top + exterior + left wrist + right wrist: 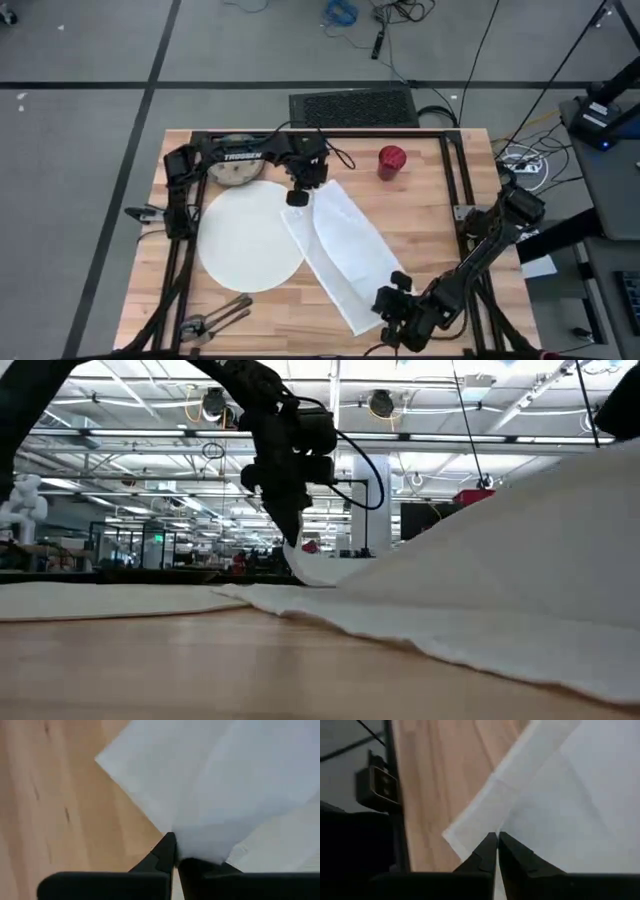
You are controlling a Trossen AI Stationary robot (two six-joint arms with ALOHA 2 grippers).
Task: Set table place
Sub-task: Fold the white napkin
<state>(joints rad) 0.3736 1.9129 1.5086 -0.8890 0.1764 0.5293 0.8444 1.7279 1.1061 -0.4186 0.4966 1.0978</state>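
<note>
The white cloth napkin (345, 248) stretches slantwise across the middle of the table (430, 215), and its left edge overlaps the right rim of the large white plate (245, 240). My left gripper (297, 197) is shut on the napkin's far end. My right gripper (393, 300) is shut on its near end. The red cup (391, 160) stands at the far side. The speckled bowl (234, 171) sits partly under my left arm. Dark cutlery (215, 318) lies at the near left. My left gripper pinches the napkin's far corner (192, 851) between its two fingers, which point down from above. In the low view that corner (300, 568) is lifted a little off the table. The cloth falls away from it to the tabletop. My right gripper pinches the napkin's near corner (506, 831) between its two fingers, at a folded edge of more than one layer. The fingers come from above. In the low view the cloth (520, 550) rises toward this end, off the table.
Black frame rails (455, 175) run along the table's left, far and right sides. A dark ventilated box (353, 106) sits just behind the far edge. Bare wood lies between the napkin and the right rail, and along the near edge by the cutlery.
</note>
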